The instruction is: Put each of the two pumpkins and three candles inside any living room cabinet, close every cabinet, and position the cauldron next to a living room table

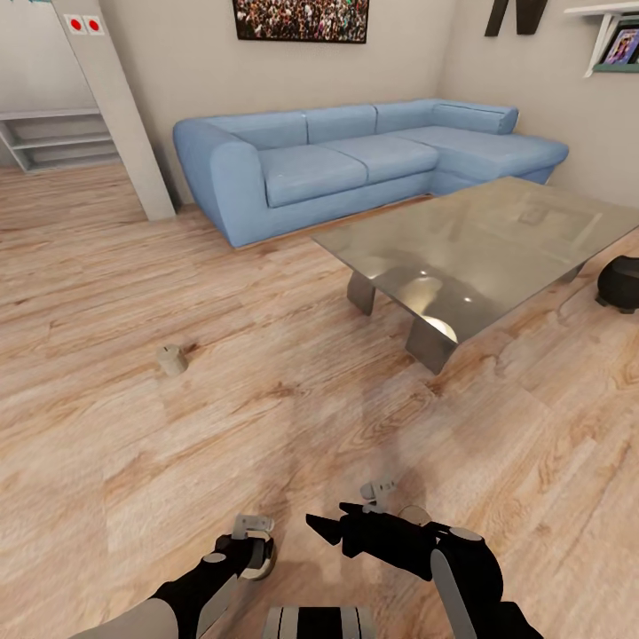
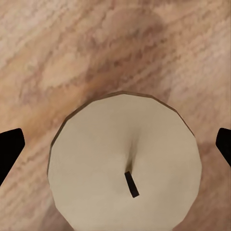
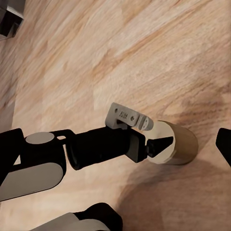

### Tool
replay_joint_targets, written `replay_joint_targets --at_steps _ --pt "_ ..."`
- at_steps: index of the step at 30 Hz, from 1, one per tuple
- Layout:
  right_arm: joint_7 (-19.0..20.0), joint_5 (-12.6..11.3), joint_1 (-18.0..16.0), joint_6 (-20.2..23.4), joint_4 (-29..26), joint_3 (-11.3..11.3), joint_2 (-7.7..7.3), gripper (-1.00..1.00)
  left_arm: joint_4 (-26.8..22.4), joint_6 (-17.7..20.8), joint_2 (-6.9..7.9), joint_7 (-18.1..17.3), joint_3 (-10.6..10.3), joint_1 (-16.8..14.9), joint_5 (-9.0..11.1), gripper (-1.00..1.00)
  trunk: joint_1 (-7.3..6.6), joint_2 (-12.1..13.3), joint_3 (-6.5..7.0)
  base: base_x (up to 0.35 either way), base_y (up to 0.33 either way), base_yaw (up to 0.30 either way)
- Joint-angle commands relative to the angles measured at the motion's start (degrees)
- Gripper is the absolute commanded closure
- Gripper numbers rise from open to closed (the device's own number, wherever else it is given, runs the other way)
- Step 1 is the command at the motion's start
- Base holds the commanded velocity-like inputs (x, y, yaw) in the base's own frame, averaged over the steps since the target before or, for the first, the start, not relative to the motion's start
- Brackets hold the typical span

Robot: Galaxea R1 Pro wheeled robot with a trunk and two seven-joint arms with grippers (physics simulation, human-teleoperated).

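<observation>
The left end effector (image 3: 161, 144) was open over a candle (image 3: 175, 143) on the wooden floor (image 1: 293, 408), fingers clear of its sides. Carrying it well would mean keeping it upright and the grip firm until a cabinet was reached. The right end effector (image 1: 327, 525) hung nearby, spread and empty. Three candles counted, one of them lying on the floor ahead; one glass coffee table (image 1: 497, 240); one black cauldron (image 1: 620, 284) just beside it.

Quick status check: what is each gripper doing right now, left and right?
Left gripper: open above a candle standing on the floor.
Right gripper: open, holding nothing.
</observation>
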Motion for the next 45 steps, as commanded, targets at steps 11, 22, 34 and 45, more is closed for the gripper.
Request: replay_joint_targets --at_steps 11,22,34,45 --pt "3.3 -0.2 0.0 0.4 -0.1 -0.1 -0.04 -1.00 0.0 -0.1 -0.07 0.3 -0.5 0.0 0.4 -1.00 -0.01 0.0 -0.04 0.000 0.000 0.000" --pt "17.3 -0.2 0.0 0.1 -0.1 -11.9 -0.78 -1.00 0.0 -0.1 -0.08 0.3 -0.5 0.0 0.3 -1.00 -0.01 0.0 -0.04 0.000 0.000 0.000" --pt "28.2 -0.1 0.7 0.5 -0.1 -21.5 -2.97 -1.00 0.0 -0.1 -0.12 0.3 -0.5 0.0 0.3 -1.00 0.12 -0.1 -1.15 0.000 0.000 0.000" --pt "28.4 -0.1 0.7 0.6 -0.1 -21.8 -3.00 -1.00 0.0 -0.1 -0.16 0.3 -0.5 0.0 0.3 -1.00 0.12 -0.1 -1.15 0.000 0.000 0.000"
